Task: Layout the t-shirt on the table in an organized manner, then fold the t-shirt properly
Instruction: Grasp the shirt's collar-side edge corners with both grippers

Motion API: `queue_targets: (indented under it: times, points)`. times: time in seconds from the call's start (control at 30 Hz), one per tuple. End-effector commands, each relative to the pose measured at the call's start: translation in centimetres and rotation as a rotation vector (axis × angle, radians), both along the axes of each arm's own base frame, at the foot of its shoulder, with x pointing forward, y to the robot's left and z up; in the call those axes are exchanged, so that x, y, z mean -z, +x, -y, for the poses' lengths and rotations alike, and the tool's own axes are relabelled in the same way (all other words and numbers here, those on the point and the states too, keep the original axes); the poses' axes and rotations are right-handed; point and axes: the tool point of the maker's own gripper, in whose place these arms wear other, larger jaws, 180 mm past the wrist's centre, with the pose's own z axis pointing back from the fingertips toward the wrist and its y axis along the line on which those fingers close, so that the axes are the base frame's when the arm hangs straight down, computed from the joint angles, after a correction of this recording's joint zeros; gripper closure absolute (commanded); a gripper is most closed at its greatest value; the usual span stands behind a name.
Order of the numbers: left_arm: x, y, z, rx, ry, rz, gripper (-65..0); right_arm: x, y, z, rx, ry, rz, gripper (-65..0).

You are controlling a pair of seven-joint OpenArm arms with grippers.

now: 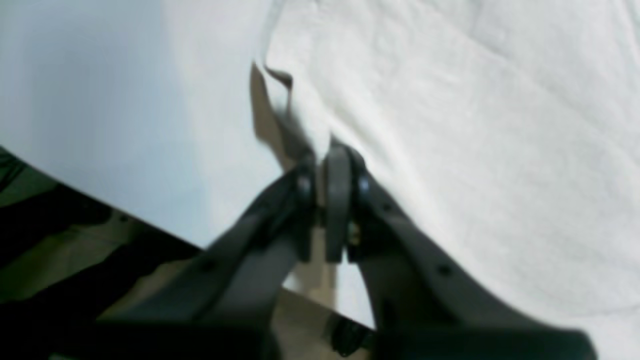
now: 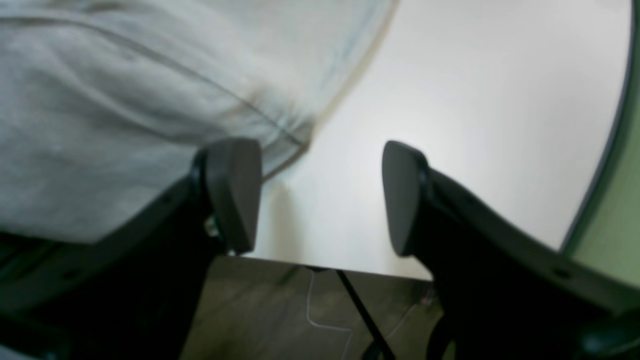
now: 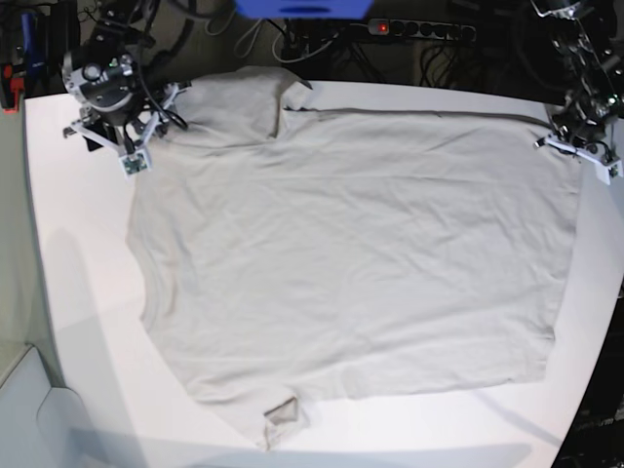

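L wrist view: left gripper (image 1: 325, 165) clenched on a pinch of the t-shirt (image 1: 475, 150), right at its edge; cloth tented up around the tips. Table (image 1: 100, 100) bare to the left. Picture blurred, so I can't tell how much cloth is in the bite. Risk: thin bite slips out once I pull, and the hem drops crooked.

R wrist view: right gripper (image 2: 320, 195) released, pads wide apart, nothing between them. Shirt edge (image 2: 125, 100) sits just beside the left pad, not inside the gap; the table edge lies near. Risk: if I close here I get air, or only the top layer.

Base view: shirt (image 3: 361, 253) spread over most of the table (image 3: 68, 244), mostly flat. Far-left sleeve is bunched near the right gripper (image 3: 132, 146); near corner (image 3: 281, 417) is flipped over. Left gripper (image 3: 585, 146) at far-right corner. Risk: pulling w/ one arm only drags the whole shirt sideways, adds wrinkles, and may pull the far-right hem off the edge.
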Motion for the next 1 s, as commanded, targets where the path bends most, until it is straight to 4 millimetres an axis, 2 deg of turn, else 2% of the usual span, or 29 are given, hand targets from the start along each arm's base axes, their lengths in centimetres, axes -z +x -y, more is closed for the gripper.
queue_targets:
  times: [0.0, 0.23, 0.5, 0.7, 0.8, 0.97]
  points:
    - [-0.8, 0.3, -0.6, 0.006, 0.021, 0.010, -0.1, -0.8, 0.6, -0.2, -0.003, 0.005, 0.036, -38.5]
    - [-0.8, 0.4, -0.6, 0.006, 0.021, 0.013, -0.1, 0.1, -1.0, 0.0, 0.009, -0.011, -0.049, -38.4]
    - [-0.8, 1.4, 0.4, 0.043, 0.016, 0.016, -0.1, 1.1, -1.9, -4.5, -0.118, 0.044, -0.083, -38.1]
    - [-0.8, 1.5, 0.4, 0.043, 0.016, 0.017, -0.1, 1.2, -1.6, -5.3, -0.140, 0.060, -0.079, -38.1]
    - [-0.8, 1.4, 0.3, 0.039, 0.017, 0.018, -0.1, 1.1, -1.6, -6.4, -0.146, 0.114, -0.068, -38.1]
    - [-1.2, 1.5, -0.3, 0.041, 0.031, 0.019, -0.1, 1.1, -1.6, -6.5, -0.143, 0.126, -0.067, -37.8]
